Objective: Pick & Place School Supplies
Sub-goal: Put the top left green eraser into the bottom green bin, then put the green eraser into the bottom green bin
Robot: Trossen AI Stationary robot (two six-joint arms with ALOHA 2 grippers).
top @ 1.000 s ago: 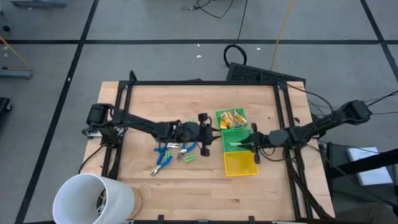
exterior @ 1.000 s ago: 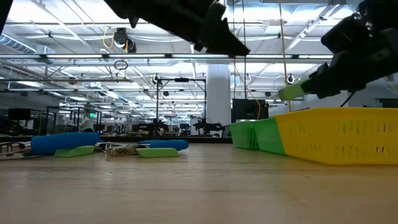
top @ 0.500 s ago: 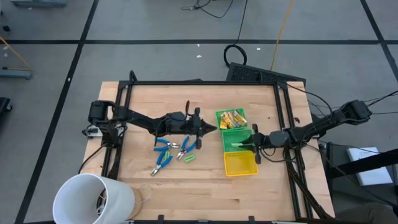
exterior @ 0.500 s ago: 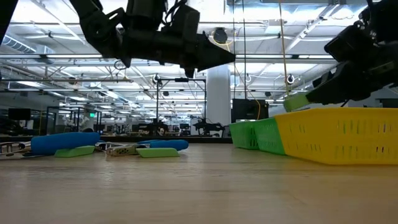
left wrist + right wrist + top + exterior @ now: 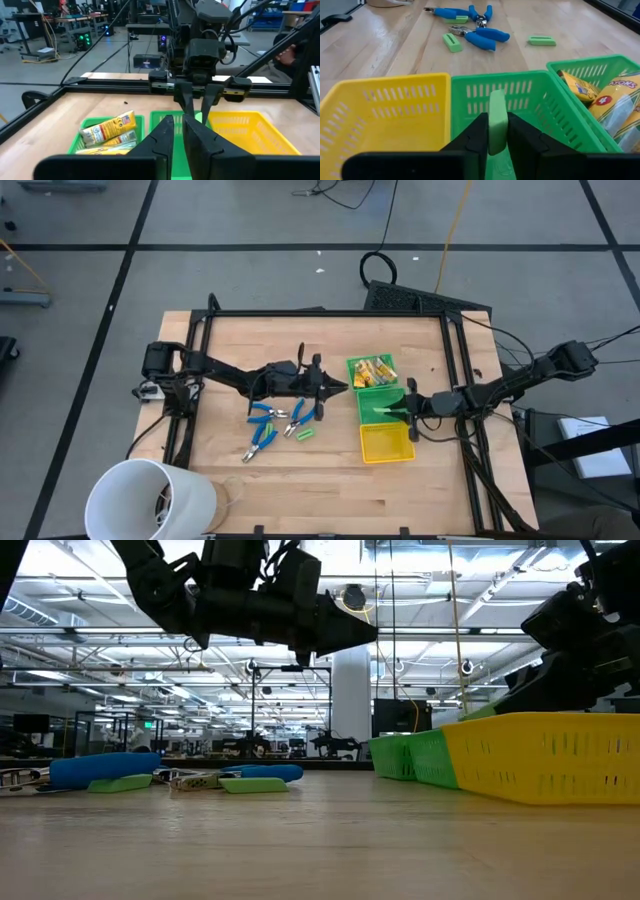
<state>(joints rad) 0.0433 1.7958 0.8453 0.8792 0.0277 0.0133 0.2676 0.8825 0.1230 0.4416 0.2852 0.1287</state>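
Right gripper [image 5: 492, 137] clamps a short bright-green plastic piece [image 5: 497, 120] nearly level over the middle green mesh bin [image 5: 530, 97], one end visible between the fingers, while the left gripper [image 5: 338, 386] hovers shut beside the bins.

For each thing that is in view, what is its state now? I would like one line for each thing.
Right gripper: shut on a green piece, above the middle green bin.
Left gripper: shut, empty, raised beside the bins.
Far green bin: holds yellow crayon packs.
Yellow bin: empty.
Blue-handled pliers: lying on the table.
Loose green pieces: lying flat beside the pliers.
White cup: upright.
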